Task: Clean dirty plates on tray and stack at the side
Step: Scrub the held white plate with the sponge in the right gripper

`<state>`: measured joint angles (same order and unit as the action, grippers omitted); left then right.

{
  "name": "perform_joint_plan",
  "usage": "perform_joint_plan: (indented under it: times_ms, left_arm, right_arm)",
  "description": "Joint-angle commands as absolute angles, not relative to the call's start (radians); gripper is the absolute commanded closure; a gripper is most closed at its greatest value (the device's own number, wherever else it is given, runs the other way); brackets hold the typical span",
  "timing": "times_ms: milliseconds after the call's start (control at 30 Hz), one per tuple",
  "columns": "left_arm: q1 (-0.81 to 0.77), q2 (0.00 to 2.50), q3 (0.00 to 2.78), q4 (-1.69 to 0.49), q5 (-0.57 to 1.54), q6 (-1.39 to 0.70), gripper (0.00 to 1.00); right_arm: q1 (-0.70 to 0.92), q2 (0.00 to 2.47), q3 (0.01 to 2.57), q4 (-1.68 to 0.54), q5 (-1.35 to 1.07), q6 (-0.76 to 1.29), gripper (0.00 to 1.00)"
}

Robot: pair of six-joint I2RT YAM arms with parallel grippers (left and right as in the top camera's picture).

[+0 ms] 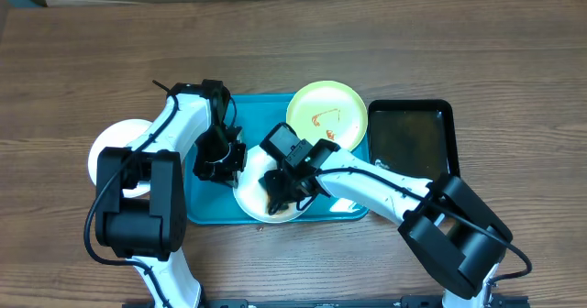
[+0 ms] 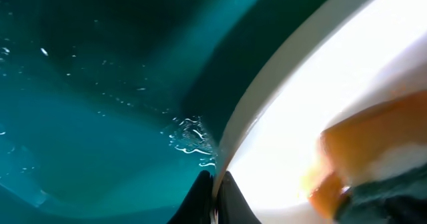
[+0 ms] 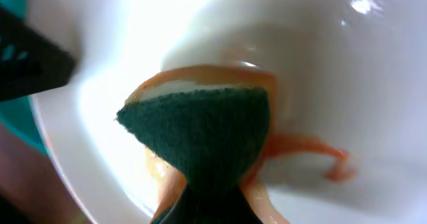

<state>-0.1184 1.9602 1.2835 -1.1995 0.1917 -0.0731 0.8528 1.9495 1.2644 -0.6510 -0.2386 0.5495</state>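
A white plate (image 1: 255,203) with orange sauce lies at the front of the teal tray (image 1: 252,111). My left gripper (image 1: 225,169) is shut on the plate's left rim (image 2: 267,84), its fingertips (image 2: 215,196) pinching the edge. My right gripper (image 1: 278,195) is shut on a green and orange sponge (image 3: 200,137) pressed onto the white plate (image 3: 347,71), with an orange smear (image 3: 313,147) beside it. A yellow-green plate (image 1: 327,115) with red sauce sits at the tray's back right. A white plate (image 1: 108,152) lies on the table left of the tray.
A black tray (image 1: 410,138) stands right of the teal tray. The wooden table (image 1: 459,42) runs all around. The two arms meet closely over the front of the teal tray.
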Motion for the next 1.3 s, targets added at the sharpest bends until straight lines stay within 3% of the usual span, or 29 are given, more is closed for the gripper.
perform_joint_plan:
  times_ms: [0, 267, 567, 867, 1267]
  left_arm:
    - [-0.128, 1.975, 1.279, -1.205, 0.183, -0.078, 0.96]
    - [-0.128, 1.975, 1.279, -1.204, 0.184, -0.078, 0.96]
    - [-0.128, 1.975, 1.279, -1.205, 0.184, -0.079, 0.96]
    - [-0.128, 1.975, 1.279, -1.205, 0.184, -0.079, 0.96]
    - [-0.128, 1.975, 1.279, -1.208, 0.184, -0.083, 0.96]
  right_arm:
    - [0.79, 1.959, 1.264, -0.705, -0.112, 0.551, 0.96]
    - [0.713, 1.959, 1.264, -0.709, -0.188, 0.55, 0.96]
    - [0.747, 1.959, 1.265, -0.486, -0.214, 0.542, 0.9]
    - [0.744, 1.849, 1.266, -0.567, -0.151, 0.379, 0.93]
    - [0.745, 1.918, 1.263, -0.597, -0.051, 0.253, 0.96]
